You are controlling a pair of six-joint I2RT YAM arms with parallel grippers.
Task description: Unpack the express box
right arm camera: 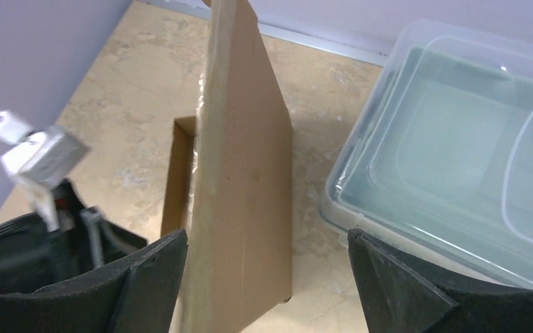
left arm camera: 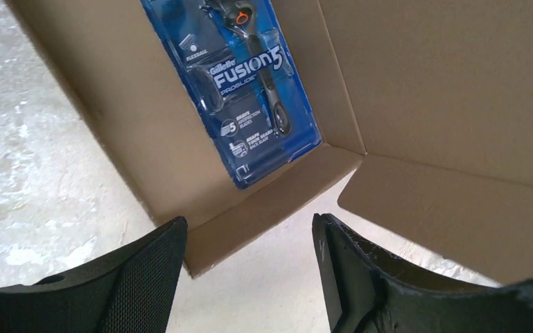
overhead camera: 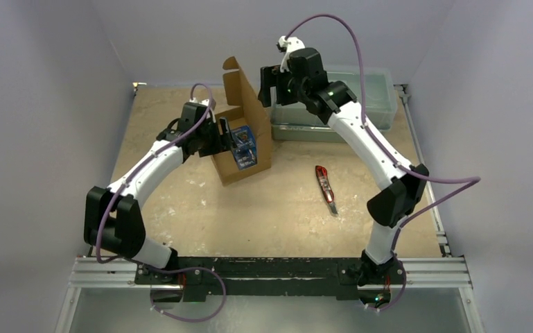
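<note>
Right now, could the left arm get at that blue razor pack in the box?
Probably yes: the lid stands raised, the razor pack lies uncovered in the express box, and the open left gripper faces it directly.

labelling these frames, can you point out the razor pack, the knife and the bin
razor pack (left arm camera: 239, 90), left wrist view, on its blue printed front
knife (overhead camera: 324, 182), top external view, on its red handle
bin (overhead camera: 301, 133), top external view, on its near wall

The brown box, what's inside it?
A blue razor pack lies inside the open express box. Nothing else shows in there, but anything under the pack is covered.
</note>
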